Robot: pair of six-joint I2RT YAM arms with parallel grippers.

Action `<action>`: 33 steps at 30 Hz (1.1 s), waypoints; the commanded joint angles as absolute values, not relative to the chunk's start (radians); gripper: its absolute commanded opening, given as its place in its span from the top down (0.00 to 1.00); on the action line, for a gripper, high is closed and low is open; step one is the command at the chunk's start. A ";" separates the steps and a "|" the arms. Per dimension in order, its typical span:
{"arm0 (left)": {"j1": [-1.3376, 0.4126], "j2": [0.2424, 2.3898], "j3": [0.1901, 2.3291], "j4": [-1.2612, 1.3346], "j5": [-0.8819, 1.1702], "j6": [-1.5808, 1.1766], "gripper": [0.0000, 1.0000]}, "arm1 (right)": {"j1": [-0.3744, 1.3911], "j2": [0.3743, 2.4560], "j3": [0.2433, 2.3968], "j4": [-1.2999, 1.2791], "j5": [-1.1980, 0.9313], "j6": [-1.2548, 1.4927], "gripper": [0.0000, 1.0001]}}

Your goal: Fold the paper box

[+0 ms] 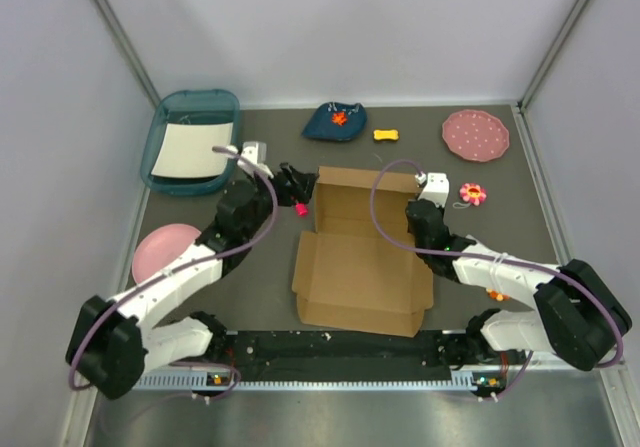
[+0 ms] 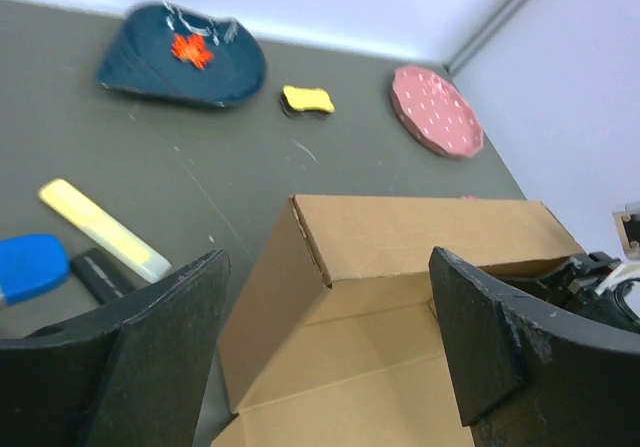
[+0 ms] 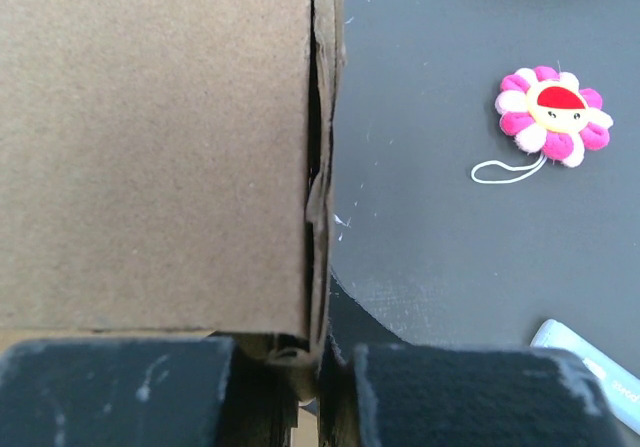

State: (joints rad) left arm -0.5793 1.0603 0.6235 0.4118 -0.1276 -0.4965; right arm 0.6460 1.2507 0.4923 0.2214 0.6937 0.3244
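Paper box [image 1: 360,267] is lying open with its back wall up, a bit left of the flower toy [image 3: 555,112]. Right gripper [image 3: 335,352] is clamped tight on the box wall facing that toy. Left gripper [image 1: 292,180] is spread wide at the back corner farthest from the toy, gripping nothing.

From overhead at six o'clock I'm viewing the whole dark grey table [image 1: 520,217]. My left wrist camera is facing two o'clock, near the brown corrugated cardboard box [image 2: 400,257]; the right is facing twelve, almost touching its wall. All are sharing it.
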 commanded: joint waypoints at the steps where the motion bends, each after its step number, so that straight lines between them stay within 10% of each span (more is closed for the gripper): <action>1: -0.520 1.173 0.715 0.408 0.150 -0.595 0.14 | 0.660 1.261 0.505 0.193 0.652 0.305 1.00; 19: -0.459 1.413 0.804 0.436 0.307 -0.617 0.25 | 0.684 1.217 0.488 0.149 0.635 0.317 0.98; 33: -0.459 1.391 0.738 0.477 0.235 -0.597 0.34 | 0.684 0.973 0.518 -0.115 0.558 0.353 0.39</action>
State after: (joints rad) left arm -0.4606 1.4055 0.7593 0.4316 0.2680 -0.6216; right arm 0.6724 1.0840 0.4908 -0.0181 0.5926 0.3435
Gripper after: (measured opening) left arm 0.671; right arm 0.576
